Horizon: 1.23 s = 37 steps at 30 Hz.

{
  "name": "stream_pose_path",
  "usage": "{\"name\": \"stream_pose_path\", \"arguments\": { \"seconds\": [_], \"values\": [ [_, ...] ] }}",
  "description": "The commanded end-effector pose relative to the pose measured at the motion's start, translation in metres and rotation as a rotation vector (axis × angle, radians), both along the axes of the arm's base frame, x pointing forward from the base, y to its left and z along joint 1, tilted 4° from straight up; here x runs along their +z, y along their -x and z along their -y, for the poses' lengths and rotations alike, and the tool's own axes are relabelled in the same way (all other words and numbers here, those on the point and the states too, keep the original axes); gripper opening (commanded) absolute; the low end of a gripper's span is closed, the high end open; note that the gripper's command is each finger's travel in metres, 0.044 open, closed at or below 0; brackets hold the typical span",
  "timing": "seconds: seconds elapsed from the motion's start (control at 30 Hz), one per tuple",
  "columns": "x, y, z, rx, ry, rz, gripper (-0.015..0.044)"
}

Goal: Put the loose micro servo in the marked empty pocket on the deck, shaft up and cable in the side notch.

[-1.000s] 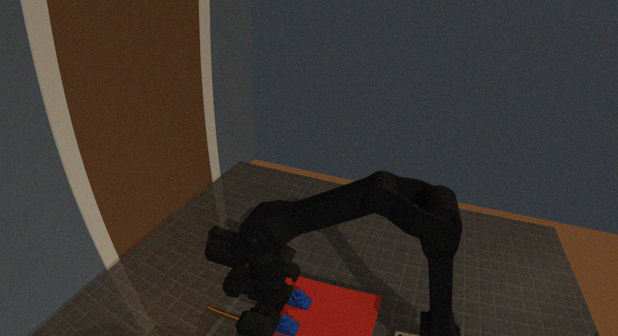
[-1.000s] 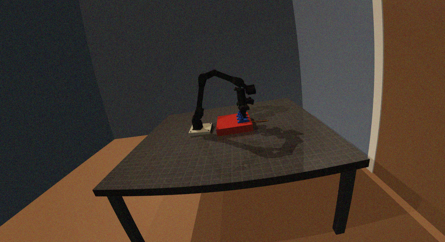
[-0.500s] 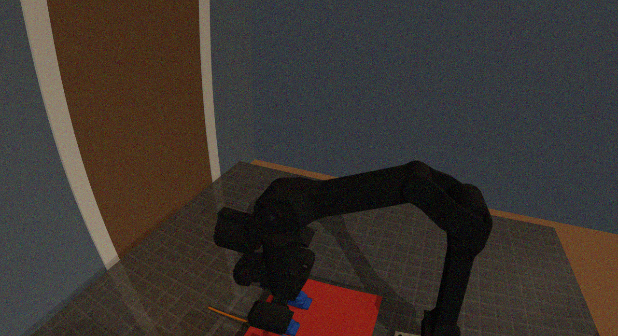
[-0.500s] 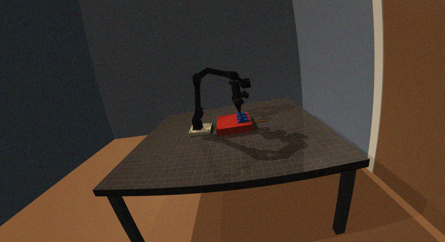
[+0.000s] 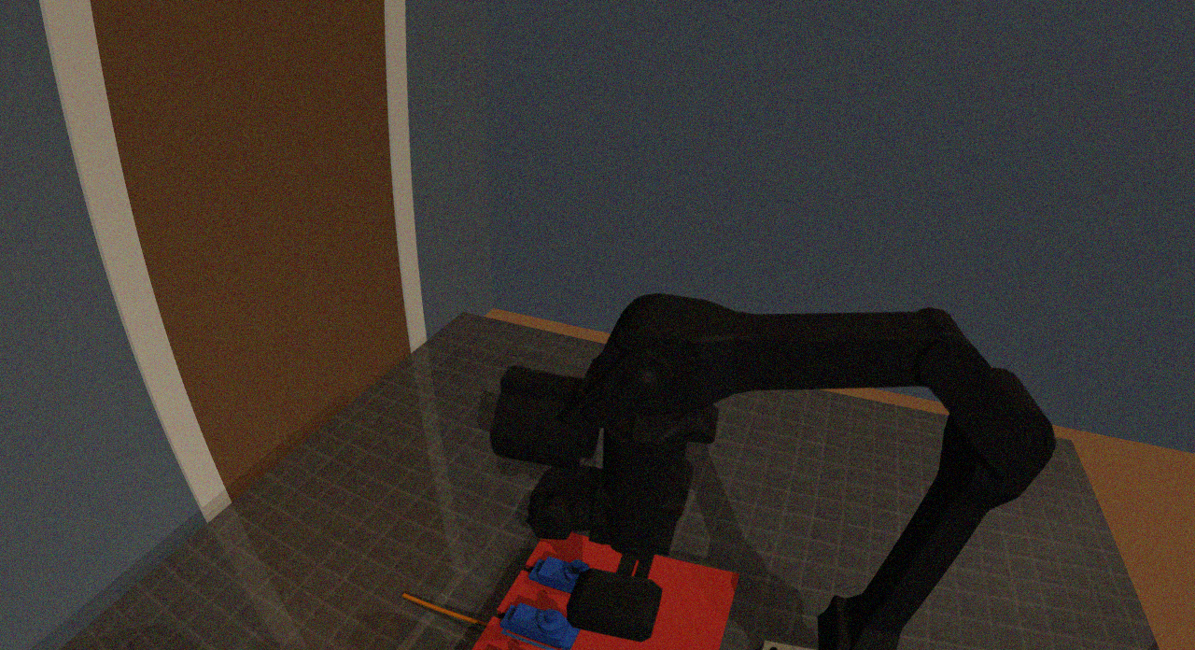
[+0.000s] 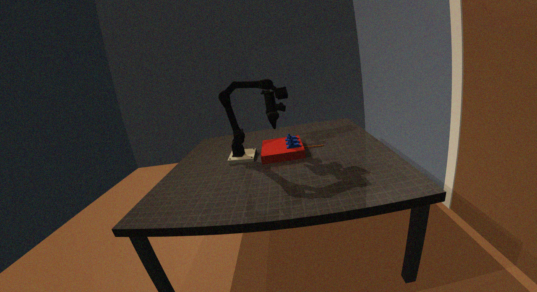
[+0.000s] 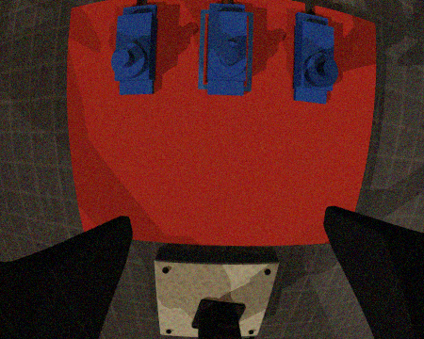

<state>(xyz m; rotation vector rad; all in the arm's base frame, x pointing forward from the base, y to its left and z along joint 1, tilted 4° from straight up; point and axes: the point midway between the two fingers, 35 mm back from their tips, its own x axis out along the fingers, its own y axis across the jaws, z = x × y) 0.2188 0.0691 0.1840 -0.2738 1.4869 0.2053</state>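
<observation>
The blue micro servo (image 7: 226, 63) (image 5: 539, 625) stands in the marked middle pocket of the red deck (image 7: 221, 165) (image 5: 693, 598) (image 6: 275, 144), inside the pale blue outline (image 7: 203, 58). It is squared to the outline, with its output shaft up. It looks about as low as its neighbours, but the views are too coarse to show whether both ears touch the deck. Its orange cable (image 5: 438, 608) (image 6: 314, 145) runs off the deck's far side; its place in the notch is not clear. My gripper (image 7: 230, 224) (image 6: 274, 127) is open and empty, above the deck on the base side of the servo.
A fitted blue servo (image 7: 133, 56) stands at the left of the middle one in the wrist view, and another servo (image 7: 316, 56) at its right. The arm's pale base plate (image 7: 193, 282) (image 6: 249, 155) lies beside the deck. All stand on the dark tabletop (image 6: 240, 192).
</observation>
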Motion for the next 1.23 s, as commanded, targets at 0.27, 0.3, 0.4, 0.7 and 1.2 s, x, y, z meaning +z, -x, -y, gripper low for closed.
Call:
{"name": "stream_pose_path", "arguments": {
  "seconds": [0.27, 0.3, 0.4, 0.7, 1.2],
  "values": [
    [0.039, 0.003, -0.001, 0.0, -0.007, 0.021, 0.044],
    [0.039, 0.003, -0.001, 0.0, -0.007, 0.021, 0.044],
    [0.039, 0.003, -0.001, 0.0, -0.007, 0.021, 0.044],
    [0.039, 0.003, -0.001, 0.0, -0.007, 0.021, 0.044],
    [0.039, 0.003, -0.001, 0.0, -0.007, 0.021, 0.044]
  ]
}}
